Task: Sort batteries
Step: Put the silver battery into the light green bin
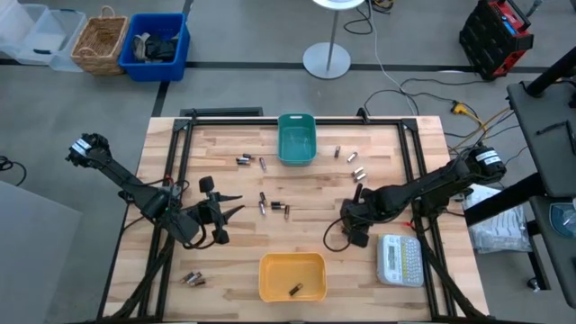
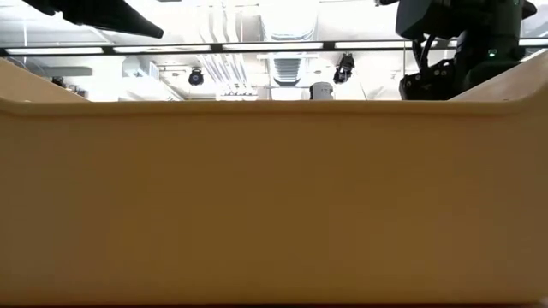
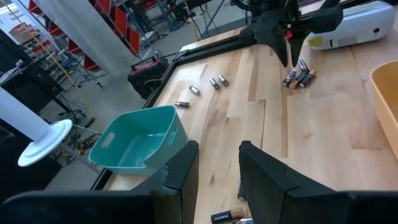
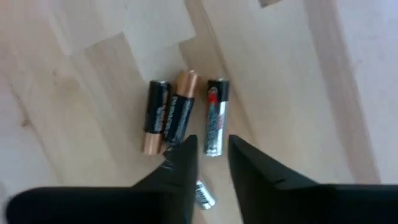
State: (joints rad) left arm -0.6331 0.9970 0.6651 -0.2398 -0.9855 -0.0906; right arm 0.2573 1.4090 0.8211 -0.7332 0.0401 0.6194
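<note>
Batteries lie scattered on the wooden table: a cluster of four (image 4: pixel 181 115) under my right gripper, four (image 1: pixel 272 206) at the centre, several (image 1: pixel 351 160) right of the teal bin (image 1: pixel 297 139), three (image 1: pixel 252 162) left of it, some (image 1: pixel 193 279) near left. One battery (image 1: pixel 294 290) lies in the yellow bin (image 1: pixel 292 274). My right gripper (image 4: pixel 212 163) points down over the cluster, open by a narrow gap. My left gripper (image 1: pixel 232 211) hovers open at centre left, pointing toward the table's right. My right gripper comes at the cluster from above, its fingertips (image 4: pixel 186 149) close over the near ends of the middle battery and the red-marked battery (image 4: pixel 214 140). Whether they touch, I cannot tell.
A white label maker (image 1: pixel 400 259) lies near the right front, close to my right arm. The yellow bin's wall (image 2: pixel 274 205) fills the low view. A small silvery battery (image 4: pixel 203 194) lies below my right fingers. Black frame rails (image 1: pixel 180 144) edge the table.
</note>
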